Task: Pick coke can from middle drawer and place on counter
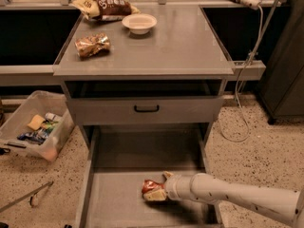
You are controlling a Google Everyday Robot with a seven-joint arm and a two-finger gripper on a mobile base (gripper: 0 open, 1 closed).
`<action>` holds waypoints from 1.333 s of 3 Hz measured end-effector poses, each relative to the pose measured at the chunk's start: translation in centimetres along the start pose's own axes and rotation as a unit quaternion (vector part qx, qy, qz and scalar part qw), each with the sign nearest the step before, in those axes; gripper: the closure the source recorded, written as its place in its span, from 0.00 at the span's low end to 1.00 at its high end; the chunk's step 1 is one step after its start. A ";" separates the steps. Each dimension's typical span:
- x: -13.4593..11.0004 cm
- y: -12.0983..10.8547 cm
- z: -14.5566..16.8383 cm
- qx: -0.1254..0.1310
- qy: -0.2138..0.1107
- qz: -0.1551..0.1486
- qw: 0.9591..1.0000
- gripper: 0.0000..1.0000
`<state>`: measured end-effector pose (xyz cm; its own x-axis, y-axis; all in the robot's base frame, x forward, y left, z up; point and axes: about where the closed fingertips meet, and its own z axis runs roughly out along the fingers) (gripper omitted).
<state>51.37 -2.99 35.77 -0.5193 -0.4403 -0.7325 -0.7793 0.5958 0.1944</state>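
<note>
The coke can (149, 186), red with a pale end, lies in the pulled-out middle drawer (114, 198), on its grey floor right of centre. My gripper (157, 189) comes in from the lower right on a cream arm (228, 196) and is right at the can, low over the drawer floor. The counter (180, 46) is the grey cabinet top above, well clear of the gripper.
On the counter stand a white bowl (139, 23), a gold-brown snack bag (92, 45) and a brown chip bag (105, 6). A closed drawer front with a black handle (146, 109) overhangs the open drawer. A clear bin (33, 127) sits on the floor at left. A cable (242, 113) hangs at right.
</note>
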 end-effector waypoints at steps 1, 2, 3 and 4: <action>0.0 0.0 0.0 0.000 0.000 0.000 1.000 0.65; -0.2 0.1 -0.2 0.000 0.000 0.000 1.000 0.89; -3.2 -0.5 -3.3 0.000 -0.030 0.008 1.000 1.00; -7.5 -0.5 -8.0 -0.001 -0.089 0.008 0.996 1.00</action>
<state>52.82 -5.35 46.39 -0.4623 -0.3045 -0.8328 -0.7714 0.6013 0.2083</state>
